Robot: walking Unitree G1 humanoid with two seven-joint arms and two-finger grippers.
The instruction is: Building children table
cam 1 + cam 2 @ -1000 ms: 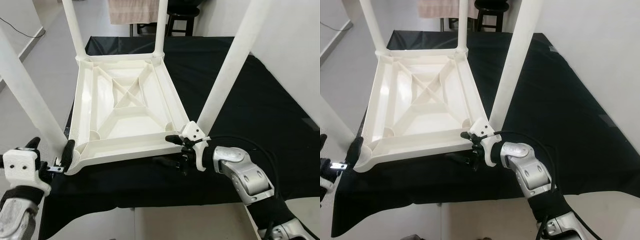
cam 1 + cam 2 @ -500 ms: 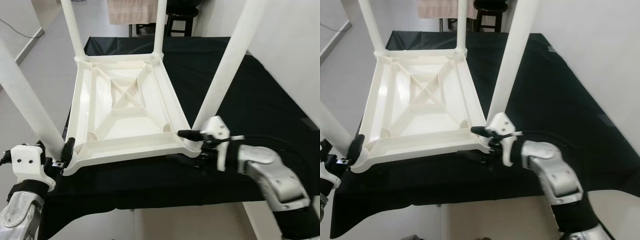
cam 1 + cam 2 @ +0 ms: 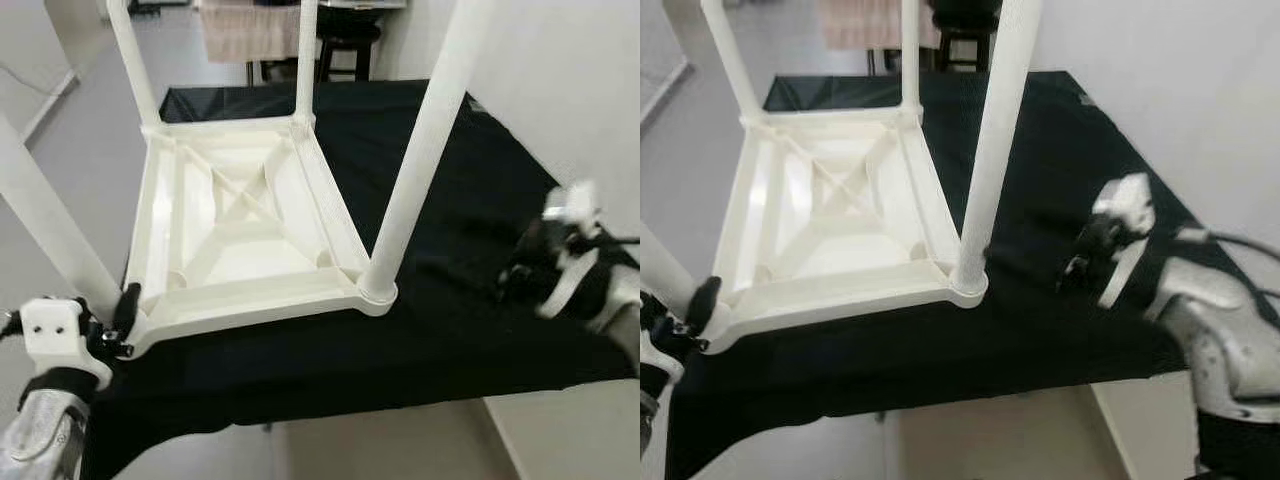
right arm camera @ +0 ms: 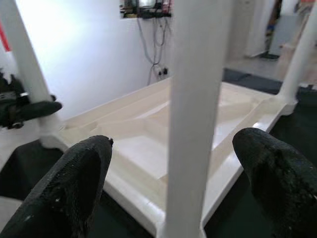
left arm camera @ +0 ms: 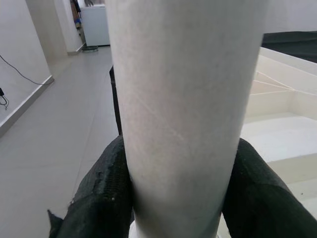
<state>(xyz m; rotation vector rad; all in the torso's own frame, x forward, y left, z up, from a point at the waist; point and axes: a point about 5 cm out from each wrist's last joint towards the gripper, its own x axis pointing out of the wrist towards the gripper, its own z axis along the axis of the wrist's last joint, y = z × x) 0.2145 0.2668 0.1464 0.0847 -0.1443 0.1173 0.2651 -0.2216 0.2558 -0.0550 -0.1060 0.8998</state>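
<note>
- Your children's table [image 3: 240, 230] lies upside down on the black cloth [image 3: 470, 200], underside up, with four white legs standing upward from its corners.
- The near-left leg [image 5: 183, 114] is the one you have in hand: the left gripper [image 3: 118, 318] sits at the table's near-left corner, and in the left wrist view its two black fingers [image 5: 106, 193] press against both sides of that leg, closed on it near the socket.
- The near-right leg [image 3: 415, 160] stands in its socket with its long axis upright, leaning slightly away to the far right.
- Your right gripper [image 3: 1092, 245] is well apart from that leg, off to its right over the cloth; its fingers [image 4: 69, 181] are spread wide with nothing between them.
- In the right wrist view that leg stands squarely between the open fingers, so the jaws face it head on.
- The right arm is blurred in the head views, so its exact pose is hard to judge; it seems raised and bent inward from the right edge.
- The right arm is nearer if that leg needs another push.
</note>
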